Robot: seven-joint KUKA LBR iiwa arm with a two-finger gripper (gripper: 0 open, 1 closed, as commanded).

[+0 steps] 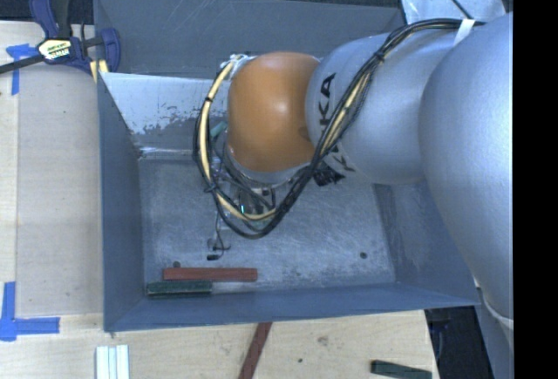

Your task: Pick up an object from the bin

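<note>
Camera view, and tight against the near wall of the grey bin [261, 306] a dark green bar [179, 288] lies flat. A reddish-brown bar [211, 274] lies just behind it, parallel and shifted a little right. Just beyond those, the gripper [215, 248] hangs low over the bin floor, close to the reddish-brown bar. Whether it is open or closed, I can't tell from here. Above it is the orange wrist cover [266, 111] with cables [207, 120] looped round, and the silver arm [410, 98] comes in from the right.
</note>
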